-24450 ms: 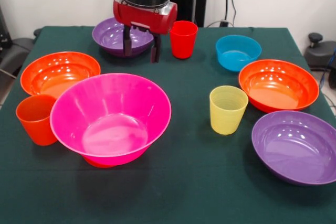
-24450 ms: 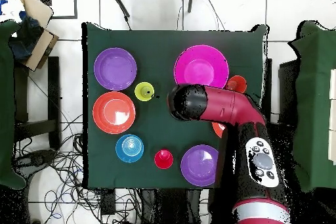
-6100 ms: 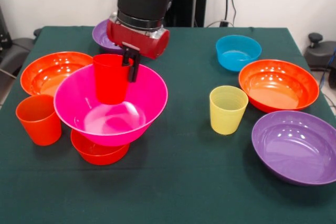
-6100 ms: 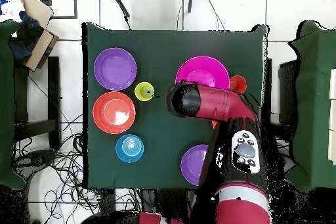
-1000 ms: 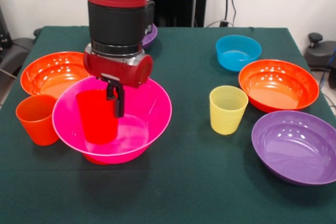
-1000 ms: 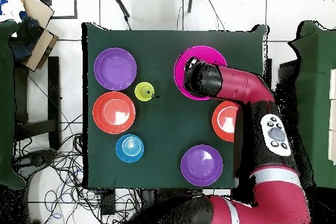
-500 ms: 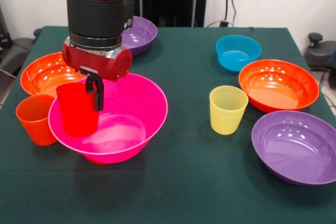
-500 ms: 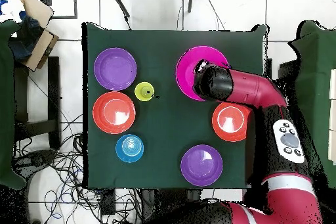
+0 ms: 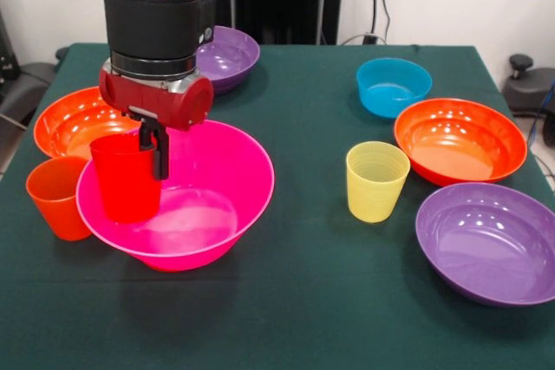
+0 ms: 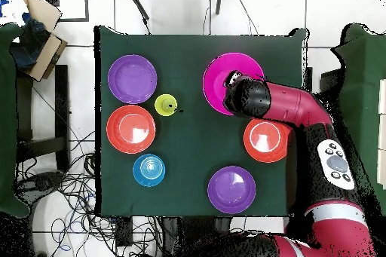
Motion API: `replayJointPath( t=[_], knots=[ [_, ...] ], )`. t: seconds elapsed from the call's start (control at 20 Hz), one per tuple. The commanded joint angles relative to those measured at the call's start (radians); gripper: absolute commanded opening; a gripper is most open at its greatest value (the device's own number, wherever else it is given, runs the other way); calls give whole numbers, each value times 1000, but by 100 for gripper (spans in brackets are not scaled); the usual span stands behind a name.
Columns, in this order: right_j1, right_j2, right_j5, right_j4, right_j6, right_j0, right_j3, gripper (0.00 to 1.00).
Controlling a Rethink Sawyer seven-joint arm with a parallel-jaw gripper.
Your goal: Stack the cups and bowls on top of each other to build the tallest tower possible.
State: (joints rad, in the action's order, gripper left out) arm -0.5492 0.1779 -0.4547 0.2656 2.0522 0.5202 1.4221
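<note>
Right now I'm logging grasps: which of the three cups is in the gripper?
The red cup, clamped by the gripper over the pink bowl; orange and yellow stand on the cloth.

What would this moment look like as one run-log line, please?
gripper: shut on red cup | red cup: inside pink bowl | tower: unfinished

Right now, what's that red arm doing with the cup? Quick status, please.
Gripper shut on the red ribbed plastic cup. Cup inside the big pink plastic bowl, against its wall. Orange ribbed plastic cup sits just outside the bowl.
</note>
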Motion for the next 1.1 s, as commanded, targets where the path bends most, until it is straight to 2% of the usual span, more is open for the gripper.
replayJointPath(
  t=[0.05, 0.6, 1.1],
  knots=[
    [17, 107, -125, 66, -186, 4, 66, 0],
    [-5, 127, -246, 29, -161, 3, 99, 0],
    [-2, 131, -270, 46, -169, 8, 77, 0]
  ],
)
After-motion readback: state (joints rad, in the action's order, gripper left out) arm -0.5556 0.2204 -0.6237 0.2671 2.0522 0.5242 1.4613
